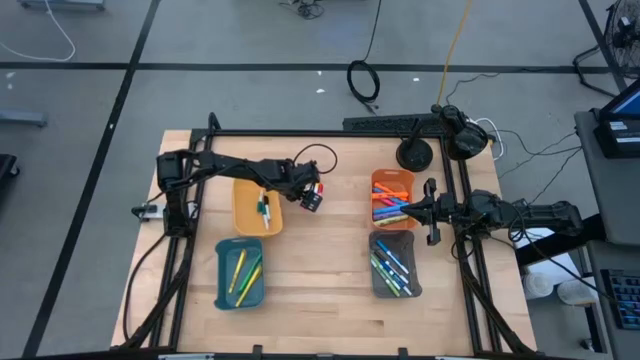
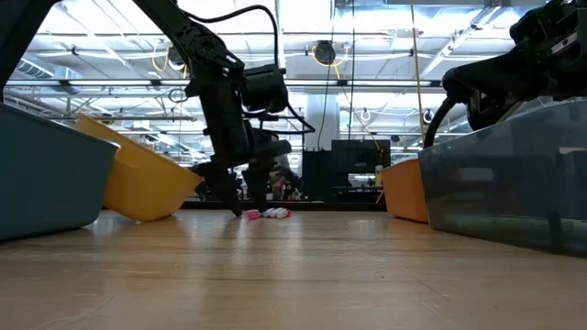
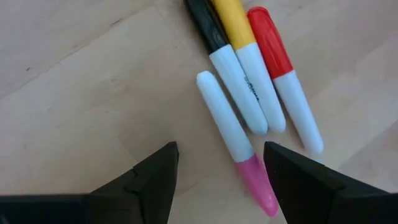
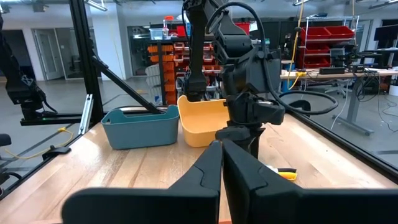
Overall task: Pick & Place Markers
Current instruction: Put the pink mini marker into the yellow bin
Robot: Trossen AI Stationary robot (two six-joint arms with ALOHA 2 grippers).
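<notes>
The left tool [image 3: 217,177] hangs low over the wooden tabletop [image 1: 320,290], its two dark fingers spread wide and empty, straddling a pink-capped marker [image 3: 235,142] that lies flat on the boards just beside the yellow tray [image 1: 257,207]. Three more markers lie close alongside: a black-capped marker [image 3: 221,56], a yellow-capped marker [image 3: 249,62] and a red-capped marker [image 3: 285,78], the first two touching along their length.

The risk lies in that crowding. One finger looks set to land near the black-capped marker's white barrel, so a closing grip could nudge or pinch a neighbour along with the pink one. The pens are smooth, round plastic cylinders, likely to roll on the flat wood or slip sideways out of a grip that lands off-centre. The pink-capped marker also lies at a slant to the fingers, so a grip may twist it.

The right tool [image 4: 221,163] waits with its fingers pressed together, holding nothing, over the orange tray [image 1: 392,197] and the grey tray [image 1: 395,262], both stocked with coloured markers. The teal tray [image 1: 240,272] holds several yellowish pens. The trays are rigid rectangular tubs with rounded rims, the grey one translucent.
</notes>
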